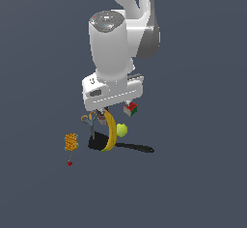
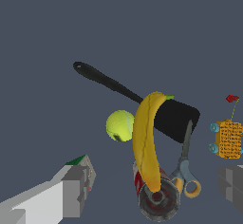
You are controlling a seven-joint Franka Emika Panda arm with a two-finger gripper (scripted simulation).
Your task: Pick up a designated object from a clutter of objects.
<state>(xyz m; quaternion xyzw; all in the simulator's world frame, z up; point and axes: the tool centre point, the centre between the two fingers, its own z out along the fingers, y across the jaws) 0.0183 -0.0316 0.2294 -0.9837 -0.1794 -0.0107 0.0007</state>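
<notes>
Nearest you, the gripper (image 2: pixel 152 190) hangs with its jaws apart and empty above the can (image 2: pixel 155 197), while the yellow-green ball (image 2: pixel 120 126) you want sits on the floor, touching the banana (image 2: pixel 148 140) and just beside the black spatula (image 2: pixel 142 102), scissors (image 2: pixel 186 168) further off.

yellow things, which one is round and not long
The ball: a small yellow-green sphere beside the banana, which is long and curved and lies across the black spatula and the can.
</notes>
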